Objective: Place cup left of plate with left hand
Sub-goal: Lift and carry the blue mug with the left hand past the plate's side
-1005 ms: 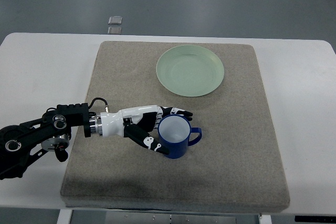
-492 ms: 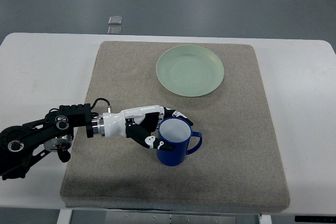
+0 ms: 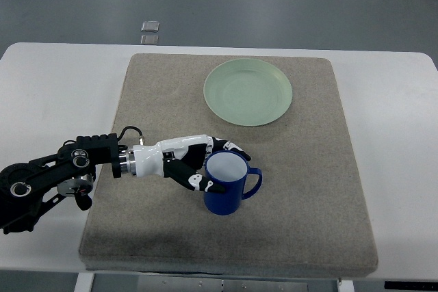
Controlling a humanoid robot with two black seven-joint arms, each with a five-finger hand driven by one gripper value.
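A blue cup (image 3: 226, 184) with a white inside stands upright on the brown mat (image 3: 301, 169), its handle pointing right. My left hand (image 3: 202, 164) comes in from the left edge and its fingers curl around the cup's left side, thumb at the near side. A pale green plate (image 3: 248, 91) lies at the far middle of the mat, well beyond the cup. The right hand is out of view.
The mat lies on a white table (image 3: 55, 94). Two small grey squares (image 3: 150, 31) lie on the floor beyond the table's far edge.
The left hand has closed tighter around the cup. The cup has shifted slightly left and looks a little raised and straighter than before.
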